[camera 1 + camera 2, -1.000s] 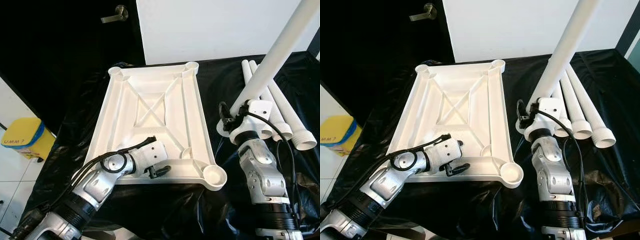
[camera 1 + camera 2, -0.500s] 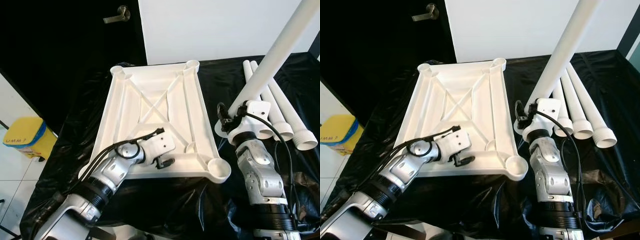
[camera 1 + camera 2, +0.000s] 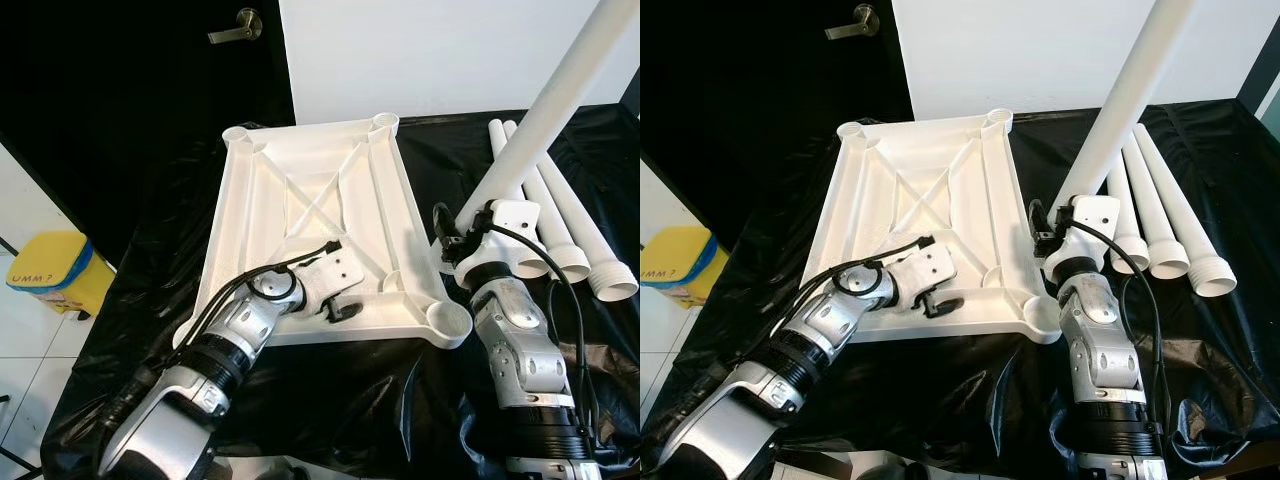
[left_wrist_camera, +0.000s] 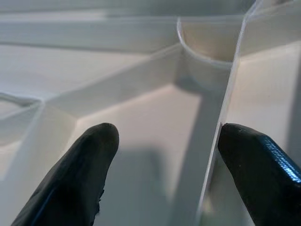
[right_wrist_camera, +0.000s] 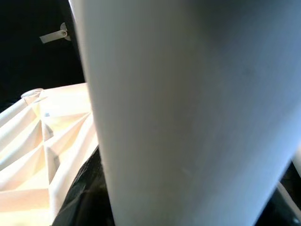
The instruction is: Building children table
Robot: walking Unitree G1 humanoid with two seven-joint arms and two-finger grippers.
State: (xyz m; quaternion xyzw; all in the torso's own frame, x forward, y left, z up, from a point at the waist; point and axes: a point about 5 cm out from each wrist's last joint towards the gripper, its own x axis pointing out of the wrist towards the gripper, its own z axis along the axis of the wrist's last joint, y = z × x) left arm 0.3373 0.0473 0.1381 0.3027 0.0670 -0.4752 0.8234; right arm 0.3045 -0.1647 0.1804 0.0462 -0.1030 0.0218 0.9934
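Note:
The white tabletop [image 3: 310, 190] lies upside down on the black cloth, ribs and round corner sockets facing up. My left gripper [image 3: 340, 305] is over its near edge. The left wrist view has its black fingers [image 4: 75, 179] standing open, one on each side of a thin rib [image 4: 221, 141], and the right-hand finger touches that rib. My right gripper [image 3: 468, 238] is shut on a long white table leg [image 3: 565, 95]. The leg stands tilted, and its lower end is just right of the tabletop's right edge, farther back than the near right socket [image 3: 448, 322].
Three more white legs [image 3: 565, 235] lie side by side on the black cloth [image 3: 400, 390] at the right. A yellow bin [image 3: 50, 272] sits on the white floor at the left. A dark door with a handle [image 3: 235, 25] and a white wall [image 3: 430, 50] stand behind.
My left gripper has moved forward and to the right along the near edge, and the tabletop has slid and turned with it. Its near right socket is now closer to the held leg.

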